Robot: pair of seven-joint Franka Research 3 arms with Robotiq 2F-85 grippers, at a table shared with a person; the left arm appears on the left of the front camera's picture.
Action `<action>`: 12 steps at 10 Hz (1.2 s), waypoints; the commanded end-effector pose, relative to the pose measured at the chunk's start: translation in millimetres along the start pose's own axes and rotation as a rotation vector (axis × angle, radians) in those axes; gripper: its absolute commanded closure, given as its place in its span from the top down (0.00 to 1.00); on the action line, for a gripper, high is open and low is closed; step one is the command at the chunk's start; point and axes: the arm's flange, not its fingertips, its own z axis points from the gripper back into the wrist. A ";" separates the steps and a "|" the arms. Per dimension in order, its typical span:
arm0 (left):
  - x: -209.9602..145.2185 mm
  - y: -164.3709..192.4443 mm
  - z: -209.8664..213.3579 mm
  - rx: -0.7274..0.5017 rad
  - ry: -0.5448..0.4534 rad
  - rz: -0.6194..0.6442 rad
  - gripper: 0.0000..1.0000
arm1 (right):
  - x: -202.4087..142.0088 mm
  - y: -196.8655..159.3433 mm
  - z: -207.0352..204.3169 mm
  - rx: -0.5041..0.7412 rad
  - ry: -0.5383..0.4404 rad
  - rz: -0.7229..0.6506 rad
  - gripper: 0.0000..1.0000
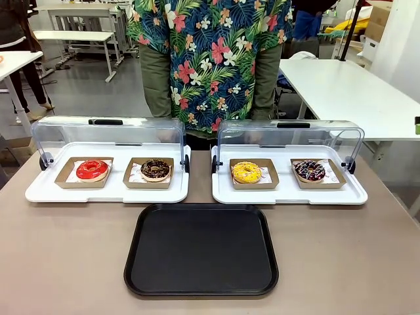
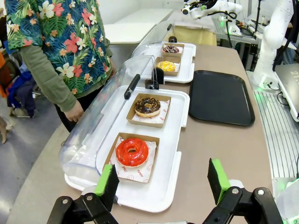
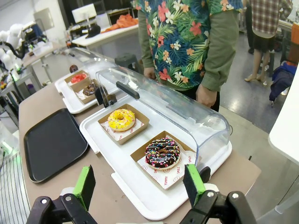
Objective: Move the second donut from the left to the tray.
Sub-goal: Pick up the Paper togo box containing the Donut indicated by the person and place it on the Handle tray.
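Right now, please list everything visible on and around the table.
red-glazed donut: 1, red, left display tray
second donut from the left: 1, dark chocolate, left display tray
yellow donut: 1, yellow, right display tray
sprinkled donut: 1, dark, colourful topping, right display tray
cardboard holders: 4, brown, under donuts
display trays: 2, white, lids raised, far side
tray: 1, black, near middle
table: 1, grey-brown
person: 1, floral shirt, far side
left gripper: 1, black, green pads, open
right gripper: 1, black, green pads, open
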 end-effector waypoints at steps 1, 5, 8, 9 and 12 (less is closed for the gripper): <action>2.3 -5.8 -2.2 0.008 0.012 0.015 1.00 | 2.7 0.8 -0.1 0.001 -0.006 -0.003 1.00; 2.3 -5.8 -2.2 0.008 0.012 0.015 1.00 | 2.7 0.8 -0.1 0.001 -0.006 -0.003 1.00; 2.3 -5.8 -2.2 0.008 0.012 0.015 1.00 | 2.7 0.8 -0.1 0.001 -0.006 -0.003 1.00; 2.3 -5.8 -2.2 0.008 0.012 0.015 1.00 | 2.7 0.8 -0.1 0.001 -0.006 -0.003 1.00; 2.3 -5.8 -2.2 0.008 0.012 0.015 1.00 | 2.7 0.8 -0.1 0.001 -0.006 -0.003 1.00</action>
